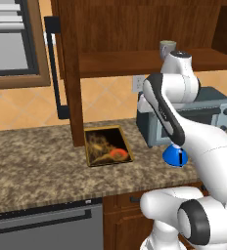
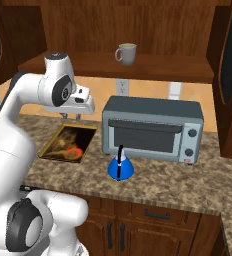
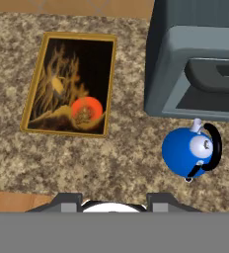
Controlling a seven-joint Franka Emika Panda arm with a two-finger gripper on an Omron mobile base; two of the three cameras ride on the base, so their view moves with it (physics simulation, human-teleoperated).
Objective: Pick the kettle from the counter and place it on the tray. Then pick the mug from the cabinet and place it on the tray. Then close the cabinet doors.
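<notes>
The cabinet (image 2: 138, 30) stands above and beyond your hand (image 2: 74, 116), doors swung wide, with the mug (image 2: 126, 53) on its shelf; leave all that for later. The desk (image 1: 32, 166) lies below the hand, and everything for this first step sits on it.

The grey toaster oven (image 2: 153, 127) is the big obstacle: in the hand view it fills the upper right, and the kettle (image 3: 189, 150) stands just in front of its lower corner, close to it but, as far as you can judge, not touching. So bring the hand in from above, not from the oven side.

The tray (image 3: 69, 84) lies bare at the upper left of the hand view, well apart from the kettle, with open granite between them. That gives you a free path for the carry.

The kettle is still on the desk, below and to the right of the hand. The hand hangs empty, high above the desk near the tray. Its fingers are spread well apart, as the hand view shows, so keep them wide while descending.

Shift right until the kettle's black handle (image 3: 211, 148) sits centred between the fingers. Turn the wrist so the fingers straddle the arch across its thin side. Descend straight and close on the top of the arch, clear of the knob (image 3: 203, 145).
</notes>
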